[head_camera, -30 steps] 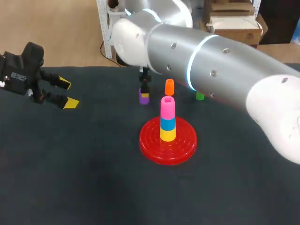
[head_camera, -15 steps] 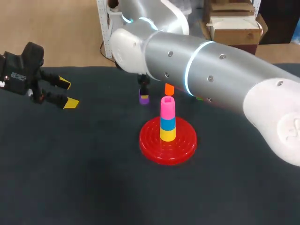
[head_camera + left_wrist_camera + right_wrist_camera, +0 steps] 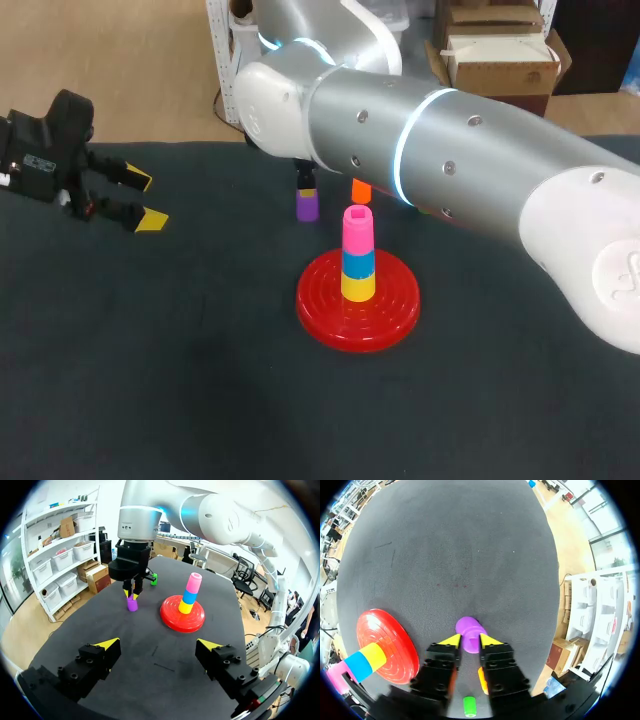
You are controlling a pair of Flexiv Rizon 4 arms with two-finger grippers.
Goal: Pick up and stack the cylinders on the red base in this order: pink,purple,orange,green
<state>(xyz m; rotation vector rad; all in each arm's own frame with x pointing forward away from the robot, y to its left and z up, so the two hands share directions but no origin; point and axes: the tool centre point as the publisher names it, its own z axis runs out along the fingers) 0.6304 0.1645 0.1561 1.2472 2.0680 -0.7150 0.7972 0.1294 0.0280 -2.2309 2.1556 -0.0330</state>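
Observation:
A purple cylinder [image 3: 307, 207] [image 3: 132, 604] [image 3: 469, 630] stands upright on the dark table behind the red base [image 3: 325, 318] [image 3: 172, 620] [image 3: 400, 650]. My right gripper [image 3: 306, 190] [image 3: 131, 596] [image 3: 470, 640] comes down on it from above, its yellow tips pressed against both sides. The base carries a yellow, blue and pink stack, pink cylinder [image 3: 358, 228] [image 3: 193, 581] on top. An orange cylinder [image 3: 360, 188] [image 3: 481, 677] shows behind the stack. The green cylinder [image 3: 154, 579] [image 3: 469, 706] lies under my right arm, hidden from the head view. My left gripper [image 3: 143, 200] [image 3: 157, 643] hangs open at the far left.
My right arm [image 3: 450, 150] stretches across the back of the table above the orange and green cylinders. The table's back edge [image 3: 200, 143] runs close behind the purple cylinder.
My right gripper's fingers have closed from wide apart onto the purple cylinder, and the arm has sunk, covering the green cylinder. The left arm has not moved.

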